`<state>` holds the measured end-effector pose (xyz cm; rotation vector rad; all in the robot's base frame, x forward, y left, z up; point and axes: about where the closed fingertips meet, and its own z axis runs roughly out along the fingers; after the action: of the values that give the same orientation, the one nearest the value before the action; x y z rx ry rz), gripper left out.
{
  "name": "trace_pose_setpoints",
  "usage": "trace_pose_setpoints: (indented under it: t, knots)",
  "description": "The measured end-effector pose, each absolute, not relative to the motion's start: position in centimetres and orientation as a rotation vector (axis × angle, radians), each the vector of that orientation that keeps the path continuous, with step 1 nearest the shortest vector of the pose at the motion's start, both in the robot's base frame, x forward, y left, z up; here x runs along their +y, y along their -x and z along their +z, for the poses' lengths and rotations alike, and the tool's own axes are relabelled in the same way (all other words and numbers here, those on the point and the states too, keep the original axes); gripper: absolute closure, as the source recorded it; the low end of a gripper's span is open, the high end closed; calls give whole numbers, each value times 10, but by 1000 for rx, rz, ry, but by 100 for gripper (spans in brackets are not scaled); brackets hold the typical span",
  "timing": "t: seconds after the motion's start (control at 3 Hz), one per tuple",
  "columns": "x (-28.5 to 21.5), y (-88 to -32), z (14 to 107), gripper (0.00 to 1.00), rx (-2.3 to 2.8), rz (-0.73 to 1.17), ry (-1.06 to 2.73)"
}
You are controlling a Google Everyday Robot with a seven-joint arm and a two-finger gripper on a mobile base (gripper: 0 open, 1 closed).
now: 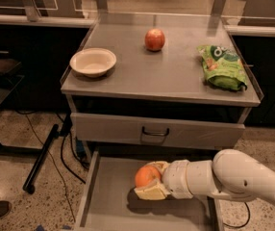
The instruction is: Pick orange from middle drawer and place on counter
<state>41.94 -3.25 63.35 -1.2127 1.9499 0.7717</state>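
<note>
The orange [145,175] is held between the pale fingers of my gripper [150,181], which reaches in from the right on a white arm. It hangs a little above the floor of the open middle drawer [109,201], with a shadow under it. The gripper is shut on the orange. The counter [166,71] is the grey steel top above, well clear of the gripper. A redder apple-like fruit [155,39] sits at the counter's back middle.
A cream bowl [93,61] stands on the counter's left. A green chip bag [222,66] lies on its right. The closed upper drawer with a dark bar handle [155,132] is just above the gripper. Cables and a black stand leg [42,158] lie on the floor at left.
</note>
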Motion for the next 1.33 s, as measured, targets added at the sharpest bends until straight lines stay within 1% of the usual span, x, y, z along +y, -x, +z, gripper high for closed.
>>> trace_pose_setpoints:
  t: [0.33, 1.0, 1.33]
  knots:
    - [-35, -441, 662, 100, 1936, 724, 1180]
    - [-51, -481, 738, 100, 1912, 536, 1147]
    - [-50, -481, 740, 100, 1909, 531, 1148]
